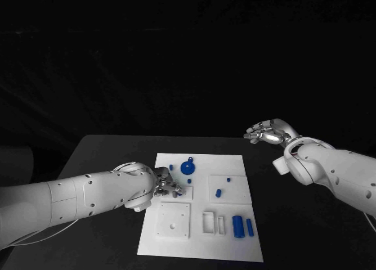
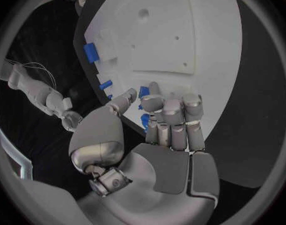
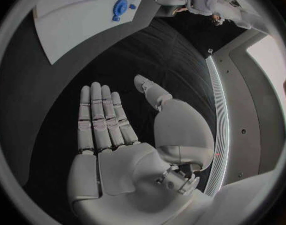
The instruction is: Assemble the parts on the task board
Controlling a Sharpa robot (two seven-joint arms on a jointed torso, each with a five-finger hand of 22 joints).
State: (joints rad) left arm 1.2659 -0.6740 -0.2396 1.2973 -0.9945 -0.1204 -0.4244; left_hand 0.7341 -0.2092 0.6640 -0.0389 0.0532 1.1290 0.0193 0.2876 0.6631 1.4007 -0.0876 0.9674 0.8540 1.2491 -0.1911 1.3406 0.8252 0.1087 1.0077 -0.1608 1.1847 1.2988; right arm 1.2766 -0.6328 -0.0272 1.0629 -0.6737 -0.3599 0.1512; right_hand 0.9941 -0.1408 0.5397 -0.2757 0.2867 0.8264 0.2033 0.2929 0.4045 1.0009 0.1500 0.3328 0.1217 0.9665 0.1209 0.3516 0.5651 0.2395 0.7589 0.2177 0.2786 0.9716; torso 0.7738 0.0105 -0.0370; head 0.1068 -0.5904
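Under the left robot hand (image 1: pixel 165 187), fingers curled over a blue peg (image 2: pixel 144 91) but grip unclear, steady alignment seems wise; right robot hand (image 3: pixel 121 135) spread.

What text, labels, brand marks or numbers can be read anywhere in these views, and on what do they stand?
None can be read.
The task board is plain white, with no print visible on it.
The blue parts, such as the round one, carry no visible marks.
The left hand, the right hand and the white arms show no legible label or brand.
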